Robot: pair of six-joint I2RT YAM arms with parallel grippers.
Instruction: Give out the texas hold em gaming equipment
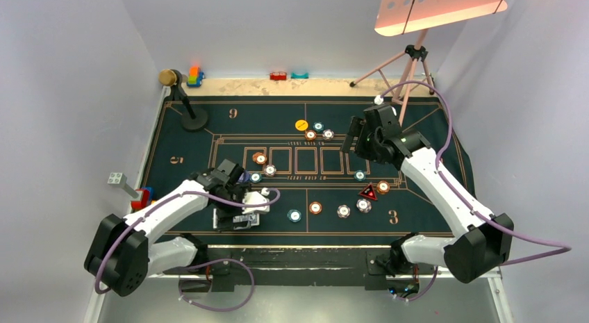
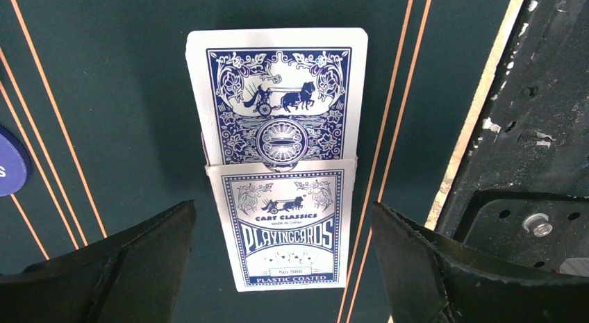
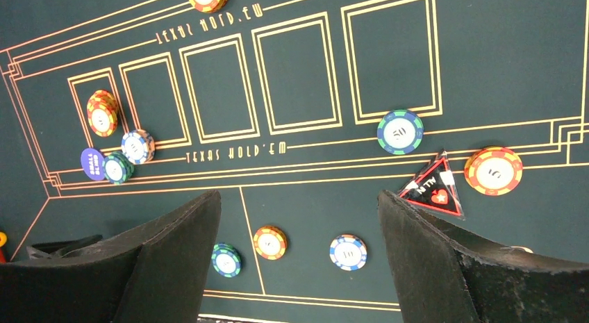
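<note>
A blue and white playing-card box (image 2: 286,229) lies on the green mat, with blue-backed cards (image 2: 276,94) sticking out of its right end. My left gripper (image 2: 283,208) is open above it, one finger on each side and neither touching; from above it (image 1: 239,213) sits at the near left. My right gripper (image 3: 299,194) is open and empty, held high over the mat (image 1: 358,139). Below it lie an orange chip (image 3: 269,242), a teal chip (image 3: 226,259), a blue-white chip (image 3: 348,251) and the red triangular marker (image 3: 432,187). The yellow button (image 1: 301,125) lies at the far middle.
More chips are scattered over the mat, some near the left card outlines (image 3: 102,113) and some by the yellow button (image 1: 310,135). A microphone stand (image 1: 189,108) is at the far left and a tripod (image 1: 410,66) at the far right. Toy blocks (image 1: 194,76) lie along the back edge.
</note>
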